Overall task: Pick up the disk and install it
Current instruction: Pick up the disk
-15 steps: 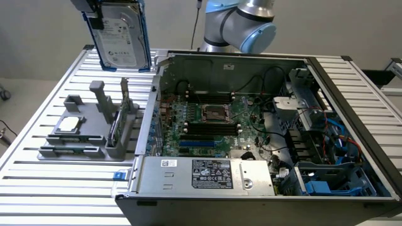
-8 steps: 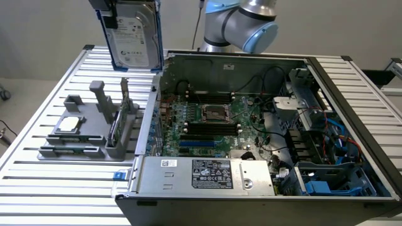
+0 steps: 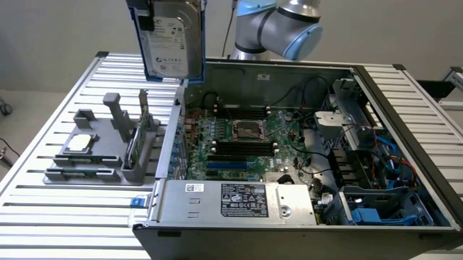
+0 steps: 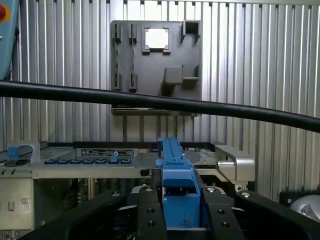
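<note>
The disk, a silver-grey drive with a white label in a blue frame, hangs upright high over the slatted table, just above the open computer case's far corner on the exterior view's left. In the wrist view my gripper is shut on the disk's blue frame, with a black finger pressed against each side. The frame's edge sticks out beyond the fingers toward the case below.
A grey parts holder on the table beside the case carries a square processor chip and an upright green card. A drive bay with blue parts sits in the case's near corner at the exterior view's right. A black cable crosses the wrist view.
</note>
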`<state>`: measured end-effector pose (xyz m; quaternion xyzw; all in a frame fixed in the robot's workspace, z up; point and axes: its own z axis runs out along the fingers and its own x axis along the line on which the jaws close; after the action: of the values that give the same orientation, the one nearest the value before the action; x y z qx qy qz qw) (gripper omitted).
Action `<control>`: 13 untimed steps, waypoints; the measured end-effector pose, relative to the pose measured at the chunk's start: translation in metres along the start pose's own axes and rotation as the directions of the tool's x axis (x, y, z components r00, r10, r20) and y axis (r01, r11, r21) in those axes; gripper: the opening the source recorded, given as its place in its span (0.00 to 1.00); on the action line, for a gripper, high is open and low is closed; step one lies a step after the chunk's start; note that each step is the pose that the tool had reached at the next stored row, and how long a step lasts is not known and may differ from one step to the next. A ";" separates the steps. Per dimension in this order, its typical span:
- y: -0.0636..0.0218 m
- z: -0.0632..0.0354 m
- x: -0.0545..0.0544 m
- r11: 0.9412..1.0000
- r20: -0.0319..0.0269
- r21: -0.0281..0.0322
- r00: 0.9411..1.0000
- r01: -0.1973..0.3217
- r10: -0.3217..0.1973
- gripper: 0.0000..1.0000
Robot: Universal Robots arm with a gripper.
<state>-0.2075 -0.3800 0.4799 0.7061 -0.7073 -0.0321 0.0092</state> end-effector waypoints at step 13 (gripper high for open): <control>-0.0540 -0.0151 0.018 1.000 0.000 -0.025 1.000 -0.001 0.001 0.33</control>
<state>-0.1527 -0.3985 0.4913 0.7057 -0.7071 -0.0409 0.0181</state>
